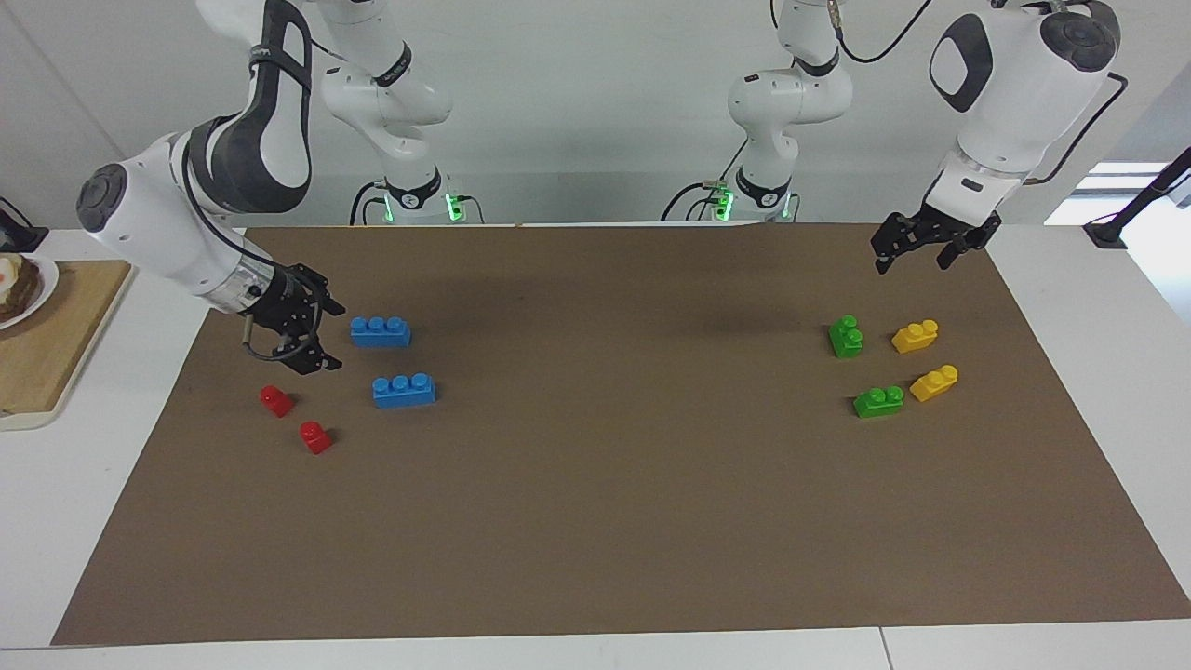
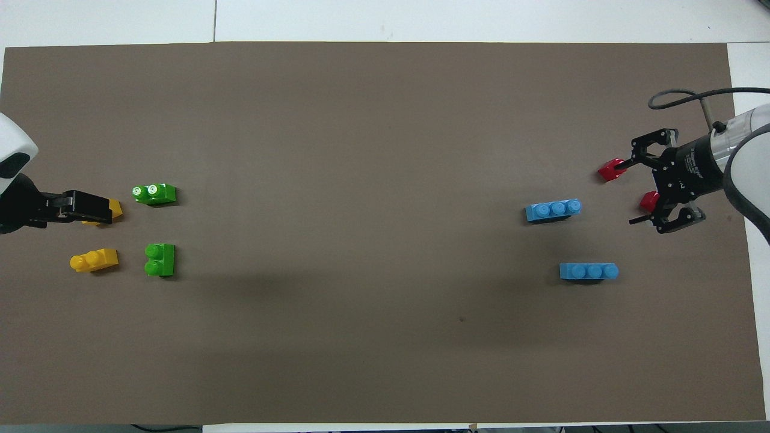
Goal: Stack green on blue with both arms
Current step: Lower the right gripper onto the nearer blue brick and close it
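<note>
Green bricks (image 1: 846, 336) lie uncovered; left gripper (image 2: 90, 207) half-hides a yellow brick (image 2: 114, 208).

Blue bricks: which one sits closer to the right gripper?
The blue brick farther from the robots, closer to the right gripper. The other blue brick lies nearer the robots and farther from that gripper.

wall (image 1: 595, 112): plain white
table (image 1: 1070, 372): white
mat (image 1: 605, 465): brown, covers most of the table
board (image 1: 46, 344): wooden, at the table's edge
</note>
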You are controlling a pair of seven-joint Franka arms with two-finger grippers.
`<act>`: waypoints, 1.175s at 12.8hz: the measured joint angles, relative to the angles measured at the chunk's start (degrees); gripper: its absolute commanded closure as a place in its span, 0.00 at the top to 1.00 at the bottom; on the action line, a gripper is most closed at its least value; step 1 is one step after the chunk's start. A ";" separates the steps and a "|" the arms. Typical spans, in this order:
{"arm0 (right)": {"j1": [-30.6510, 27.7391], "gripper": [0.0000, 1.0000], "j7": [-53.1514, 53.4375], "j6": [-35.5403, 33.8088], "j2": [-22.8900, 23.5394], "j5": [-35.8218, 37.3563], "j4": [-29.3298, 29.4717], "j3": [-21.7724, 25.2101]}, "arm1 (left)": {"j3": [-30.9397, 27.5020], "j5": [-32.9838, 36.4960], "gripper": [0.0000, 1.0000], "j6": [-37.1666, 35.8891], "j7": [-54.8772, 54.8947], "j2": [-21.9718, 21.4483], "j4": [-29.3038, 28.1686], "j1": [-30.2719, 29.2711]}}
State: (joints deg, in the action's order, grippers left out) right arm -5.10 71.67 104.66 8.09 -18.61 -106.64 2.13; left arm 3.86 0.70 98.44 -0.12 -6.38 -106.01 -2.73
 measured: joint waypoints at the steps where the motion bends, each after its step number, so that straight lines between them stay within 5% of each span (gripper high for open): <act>1: 0.01 0.99 -0.01 1.21 0.09 -0.30 -0.97 -0.06 | -0.02 0.00 1.00 0.27 0.00 -0.01 -0.07 -0.03; 7: 0.33 0.99 -2.47 10.60 1.77 -4.86 -6.19 -0.53 | -0.15 0.00 1.00 0.99 -0.01 -0.02 -0.46 -1.26; 15: 2.45 0.99 -4.95 14.97 4.46 -4.87 -6.99 -0.73 | -0.22 0.00 1.00 4.21 -0.01 -0.95 -5.19 -2.21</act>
State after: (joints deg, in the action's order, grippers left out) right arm -2.64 66.72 119.63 12.55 -23.48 -113.63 1.40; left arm 3.65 0.70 102.64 -0.12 -7.33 -111.20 -4.95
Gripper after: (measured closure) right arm 0.004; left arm 0.000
